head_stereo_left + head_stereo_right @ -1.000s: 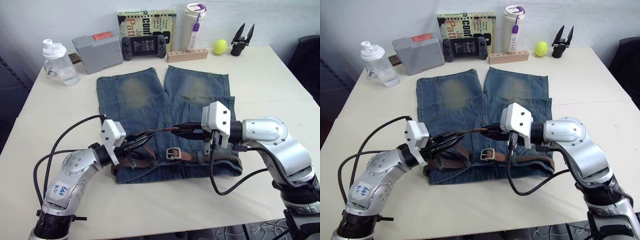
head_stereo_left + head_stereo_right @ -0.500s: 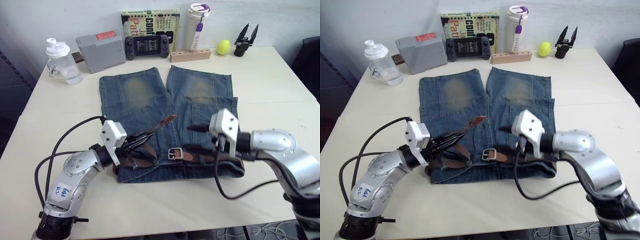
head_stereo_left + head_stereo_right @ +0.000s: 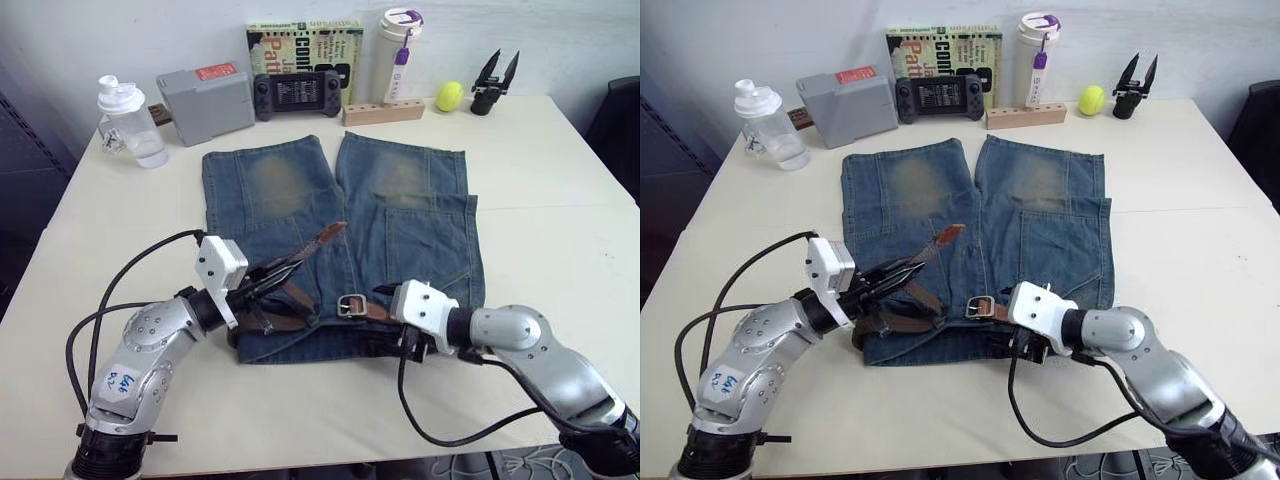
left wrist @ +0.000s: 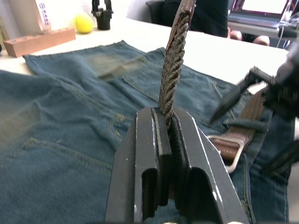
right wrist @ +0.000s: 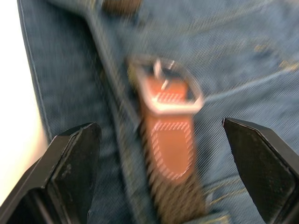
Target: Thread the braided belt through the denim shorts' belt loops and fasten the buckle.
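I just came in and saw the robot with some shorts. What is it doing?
The robot is putting a braided belt on denim shorts lying on the table. Its left claw is shut on the belt's loose end, holding it up over the shorts. Its right claw is open, right over the buckle at the waistband. The buckle isn't fastened yet.

Faded, matt denim shorts [image 3: 340, 215]; rough woven braided belt [image 4: 174, 70] with smooth tan leather end; shiny metal buckle [image 5: 167, 88] beside it.
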You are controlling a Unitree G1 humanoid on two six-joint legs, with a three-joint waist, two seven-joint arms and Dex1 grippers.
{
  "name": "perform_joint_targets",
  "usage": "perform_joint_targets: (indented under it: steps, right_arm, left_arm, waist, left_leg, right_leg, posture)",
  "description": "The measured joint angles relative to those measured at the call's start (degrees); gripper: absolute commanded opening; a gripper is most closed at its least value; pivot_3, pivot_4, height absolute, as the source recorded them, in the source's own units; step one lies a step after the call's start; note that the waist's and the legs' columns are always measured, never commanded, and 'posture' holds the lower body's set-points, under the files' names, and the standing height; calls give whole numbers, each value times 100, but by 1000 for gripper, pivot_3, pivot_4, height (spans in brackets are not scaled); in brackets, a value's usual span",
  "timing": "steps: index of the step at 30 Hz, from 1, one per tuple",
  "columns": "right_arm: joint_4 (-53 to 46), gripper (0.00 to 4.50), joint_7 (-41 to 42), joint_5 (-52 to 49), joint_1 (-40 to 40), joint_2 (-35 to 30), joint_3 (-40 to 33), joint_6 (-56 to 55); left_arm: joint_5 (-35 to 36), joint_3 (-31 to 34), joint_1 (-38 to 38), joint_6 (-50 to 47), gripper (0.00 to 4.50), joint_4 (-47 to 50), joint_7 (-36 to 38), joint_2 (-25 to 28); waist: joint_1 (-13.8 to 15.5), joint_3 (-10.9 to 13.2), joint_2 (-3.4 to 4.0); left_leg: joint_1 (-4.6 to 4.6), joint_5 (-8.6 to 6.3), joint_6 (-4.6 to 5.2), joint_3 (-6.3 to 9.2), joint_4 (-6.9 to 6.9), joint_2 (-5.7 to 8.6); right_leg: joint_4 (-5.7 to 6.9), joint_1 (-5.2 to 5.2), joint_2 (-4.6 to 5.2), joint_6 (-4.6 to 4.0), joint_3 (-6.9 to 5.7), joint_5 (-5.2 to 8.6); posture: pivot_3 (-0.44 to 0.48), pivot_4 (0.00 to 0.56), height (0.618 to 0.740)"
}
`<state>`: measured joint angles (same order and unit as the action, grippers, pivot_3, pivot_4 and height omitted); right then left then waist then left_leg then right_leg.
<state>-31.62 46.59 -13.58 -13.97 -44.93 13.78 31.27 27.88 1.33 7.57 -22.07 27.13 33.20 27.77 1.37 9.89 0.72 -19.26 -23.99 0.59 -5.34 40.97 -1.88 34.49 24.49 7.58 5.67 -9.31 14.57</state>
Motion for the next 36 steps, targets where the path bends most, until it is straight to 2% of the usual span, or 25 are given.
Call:
perform_joint_targets:
  steps: [6, 7, 8, 11, 13, 14, 15, 16, 20, 23, 28, 29, 31, 34, 36]
  right_arm:
    - [220, 4406, -368, 509, 310, 99, 198, -323]
    - [225, 3902, -467, 557, 339, 153, 195, -319]
    - [261, 3586, -578, 591, 362, 269, 175, -314]
    - [263, 2013, -638, 596, 366, 301, 174, -219]
    - [263, 1226, -653, 597, 367, 302, 165, -170]
    - [259, 975, -669, 590, 366, 305, 140, -95]
    - [257, 449, -674, 584, 365, 307, 127, -66]
    - [247, 309, -676, 561, 362, 321, 101, 5]
    - [167, 284, -661, 321, 334, 401, -61, 402]
    - [126, 284, -618, 25, 205, 509, -208, 804]
    - [11, 284, -598, -105, 86, 496, -290, 1092]
    - [11, 784, -598, -104, 85, 491, -290, 1120]
    - [9, 1384, -594, -105, 85, 488, -290, 1128]
    - [-72, 2751, -550, -91, 96, 403, -288, 1129]
    - [-93, 2751, -557, -81, 97, 403, -283, 1126]
  left_arm:
    - [116, 144, 139, -119, 0, -1, -36, 3]
    - [124, 200, 190, -154, 0, -1, -44, 18]
    - [129, 220, 196, -182, 0, 0, -50, 40]
    - [131, 239, 161, -236, 0, 27, -45, 54]
    - [131, 267, 129, -239, 0, 38, -32, 71]
    - [131, 275, 94, -240, 0, 48, -5, 107]
    - [131, 276, 80, -241, 0, 52, 10, 128]
    - [128, 275, 62, -241, 0, 58, 35, 161]
    - [12, 245, -41, -200, 0, 74, 217, 371]
    - [-514, -33, -153, 71, 0, -7, 395, 682]
    - [-646, -139, -155, 153, 0, -84, 390, 538]
    - [-646, -139, -155, 153, 0, -84, 389, 516]
    - [-647, -139, -154, 153, 0, -84, 386, 484]
    - [-647, -135, -154, 152, 0, -84, 387, 476]
    - [-647, -135, -154, 152, 0, -84, 387, 472]
  waist:
    - [-8, 0, -1]
    - [-10, 0, -1]
    - [-10, 0, -1]
    - [-5, 0, -1]
    - [-5, 0, -1]
    - [-5, 0, -1]
    - [-5, 0, -1]
    - [-5, 0, -1]
    - [-3, 0, -1]
    - [-4, 0, -1]
    - [-7, 1, -1]
    - [-5, 0, -1]
    - [-3, 1, -1]
    - [-9, 0, -1]
    - [-11, 0, -1]
  left_leg:
    - [2, 0, 0, -1, 0, -2]
    - [2, 0, 0, -1, -1, -2]
    - [2, 0, 0, -1, 0, -2]
    - [1, 0, 0, -1, 0, -2]
    - [1, 0, 0, 0, 1, -1]
    - [1, 0, 0, -1, 0, -2]
    - [1, 0, 0, 0, 0, -2]
    - [1, 0, 0, -1, 0, -2]
    - [1, 0, 0, -1, 0, -1]
    - [1, 0, 0, -4, -1, -1]
    - [0, 0, 0, -2, -2, -2]
    - [-1, 0, 1, -2, -2, -1]
    - [-1, 0, 1, -2, -2, -1]
    - [0, 0, 1, -2, -2, -2]
    - [0, 0, 1, -2, -2, -2]
  right_leg:
    - [1, -2, -2, 0, -2, 0]
    - [0, -2, -3, 0, -2, 0]
    - [0, -3, -3, 0, -2, 0]
    - [0, -3, -2, 0, -2, 0]
    - [0, -3, -2, 0, -1, 0]
    - [0, -3, -2, 0, -2, 0]
    - [0, -3, -2, 0, -2, 0]
    - [0, -3, -2, 0, -2, 0]
    - [0, -3, -2, 0, -2, 0]
    - [-1, -2, -3, 0, -3, 0]
    - [-1, -1, -2, 0, -2, 0]
    - [-1, -1, -2, 0, -2, 0]
    - [-1, -1, -1, 0, -2, 0]
    - [-1, -1, -2, 0, -2, 0]
    - [0, -1, -2, 0, -2, 0]
  posture:
    - [0, 150, 722]
    - [0, 150, 722]
    - [0, 150, 722]
    - [0, 150, 722]
    - [0, 150, 722]
    - [0, 150, 722]
    - [0, 150, 722]
    - [0, 150, 722]
    - [0, 150, 722]
    - [0, 150, 722]
    - [0, 150, 722]
    - [0, 150, 722]
    - [0, 150, 722]
    - [0, 150, 722]
    - [0, 150, 722]
